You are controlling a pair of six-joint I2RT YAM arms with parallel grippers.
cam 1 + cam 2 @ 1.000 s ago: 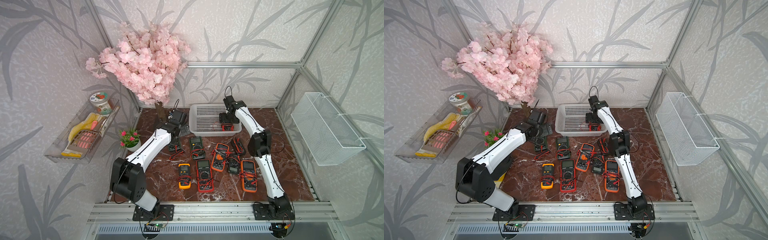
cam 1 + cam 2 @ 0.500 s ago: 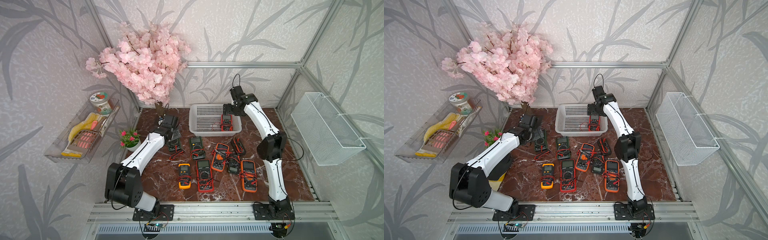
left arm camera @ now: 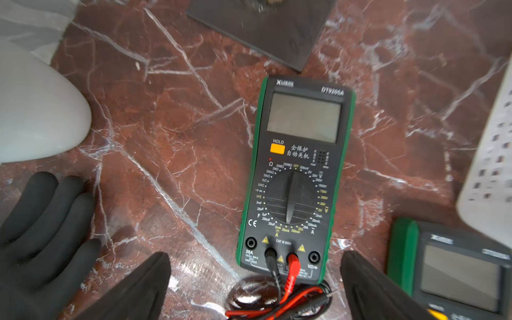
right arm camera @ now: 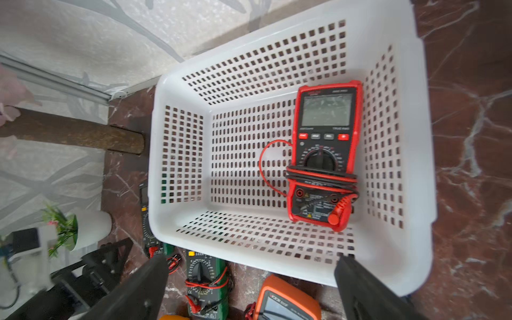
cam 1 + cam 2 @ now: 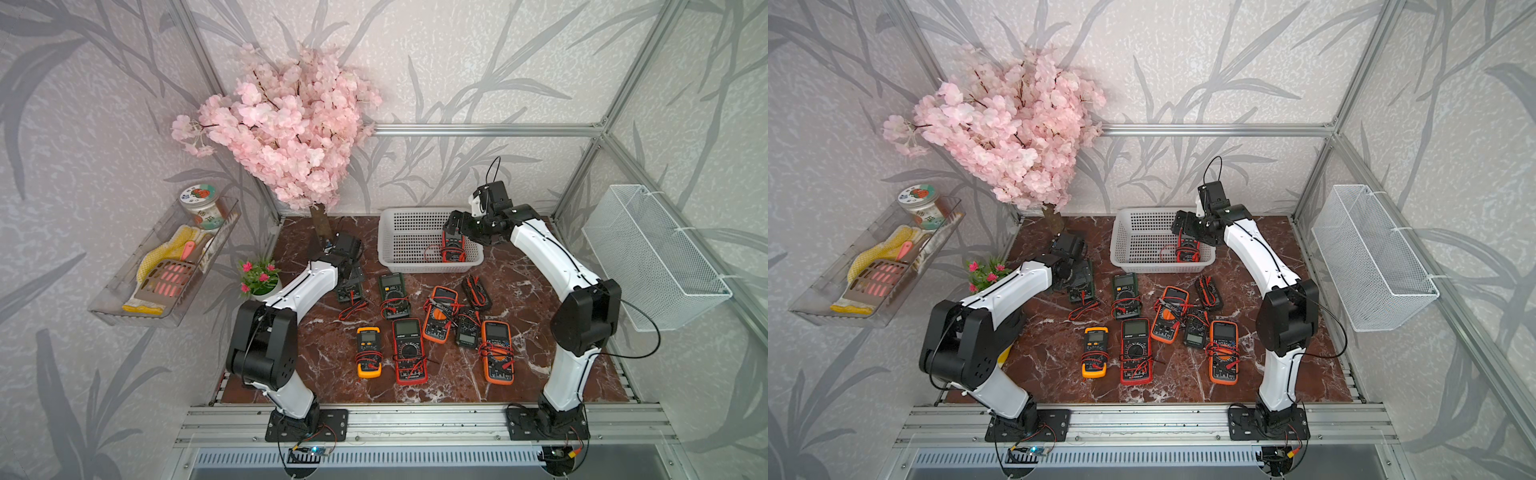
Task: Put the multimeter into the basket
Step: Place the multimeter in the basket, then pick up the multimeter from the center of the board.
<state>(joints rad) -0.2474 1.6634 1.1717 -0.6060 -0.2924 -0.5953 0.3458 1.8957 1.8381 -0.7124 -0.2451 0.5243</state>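
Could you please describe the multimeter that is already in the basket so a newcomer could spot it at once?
Find the white perforated basket at the back of the marble table, right of the pink blossom tree. At its right end lies a red multimeter with leads wrapped round its body. It is the only meter inside the basket; the other meters lie on the table.

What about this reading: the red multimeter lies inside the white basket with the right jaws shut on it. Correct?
Not quite. The red multimeter does lie inside the white basket, but the right jaws stand open, clear of it, holding nothing. The right wrist view shows this.
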